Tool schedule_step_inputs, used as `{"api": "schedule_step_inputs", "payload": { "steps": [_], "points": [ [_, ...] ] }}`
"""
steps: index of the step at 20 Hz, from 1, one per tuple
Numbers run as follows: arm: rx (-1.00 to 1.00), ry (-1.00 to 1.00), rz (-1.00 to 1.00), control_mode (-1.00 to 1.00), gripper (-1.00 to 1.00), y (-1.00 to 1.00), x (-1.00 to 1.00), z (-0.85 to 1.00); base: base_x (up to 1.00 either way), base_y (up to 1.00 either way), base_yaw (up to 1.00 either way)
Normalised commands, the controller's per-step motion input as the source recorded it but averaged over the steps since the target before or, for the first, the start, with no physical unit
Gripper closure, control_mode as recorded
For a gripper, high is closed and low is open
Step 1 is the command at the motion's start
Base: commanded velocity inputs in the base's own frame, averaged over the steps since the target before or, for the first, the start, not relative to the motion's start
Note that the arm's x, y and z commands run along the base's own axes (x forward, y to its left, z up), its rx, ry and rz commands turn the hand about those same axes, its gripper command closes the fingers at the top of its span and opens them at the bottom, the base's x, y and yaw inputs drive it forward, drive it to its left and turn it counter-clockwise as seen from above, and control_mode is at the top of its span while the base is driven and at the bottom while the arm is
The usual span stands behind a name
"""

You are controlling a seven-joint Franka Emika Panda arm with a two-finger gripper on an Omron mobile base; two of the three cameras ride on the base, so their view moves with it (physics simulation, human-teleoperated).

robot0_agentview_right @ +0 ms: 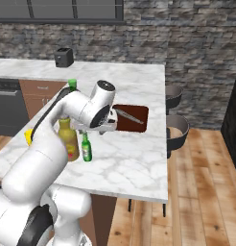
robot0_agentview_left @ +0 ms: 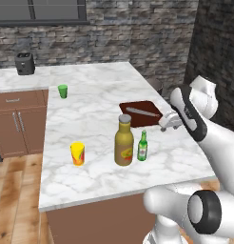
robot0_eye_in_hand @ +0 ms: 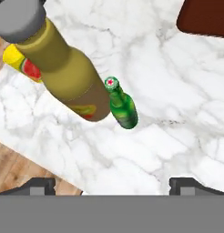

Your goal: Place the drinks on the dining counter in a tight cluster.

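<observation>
Two drinks stand on the marble tabletop (robot0_agentview_left: 90, 114) of the island: one big mustard-amber bottle (robot0_agentview_left: 123, 141) with a grey cap and a yellow-red label, and one slim green bottle (robot0_agentview_left: 142, 147) just beside it on the side toward the cutting board; both are upright, and they do not touch, with a small gap between their bases. Also on the tabletop are one yellow can (robot0_agentview_left: 77, 154) with a red mark, standing apart from the bottles nearer the cabinet side, one small green cup (robot0_agentview_left: 63, 91) farther back, and one dark brown cutting board (robot0_agentview_left: 140, 112) with one knife (robot0_agentview_left: 141, 112) lying on it. One dark toaster (robot0_agentview_left: 24, 63) sits on the far counter by the stone wall, and two dark stools (robot0_agentview_right: 175, 115) stand along the island's edge in the right base view. The pincer (robot0_agentview_left: 169, 121) hovers above the tabletop between the cutting board and the two bottles, jaws spread wide and holding nothing; the green bottle stands near it, toward the front edge of the island, with the amber bottle just beyond. From the hand camera both bottles are seen from above, well clear of the fingertips (robot0_eye_in_hand: 189, 184)
</observation>
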Motion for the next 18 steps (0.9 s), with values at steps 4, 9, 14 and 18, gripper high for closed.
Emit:
{"api": "schedule_step_inputs", "payload": {
  "steps": [4, 9, 14, 18],
  "points": [
    [-0.05, -0.07, -0.24, -1.00, -1.00, 0.00, -0.99, 0.56, 0.00, 0.00, 0.00],
    [-0.09, -0.09, -0.24, -1.00, -1.00, 0.03, -0.94, 0.63, 0.00, 0.00, 0.00],
    [-0.10, -0.05, -0.18, -1.00, -1.00, 0.27, -0.95, 0.67, 0.00, 0.00, 0.00],
    [-0.09, -0.01, -0.11, -1.00, -1.00, 0.31, -0.80, 0.81, 0.00, 0.00, 0.00]
  ]
}}
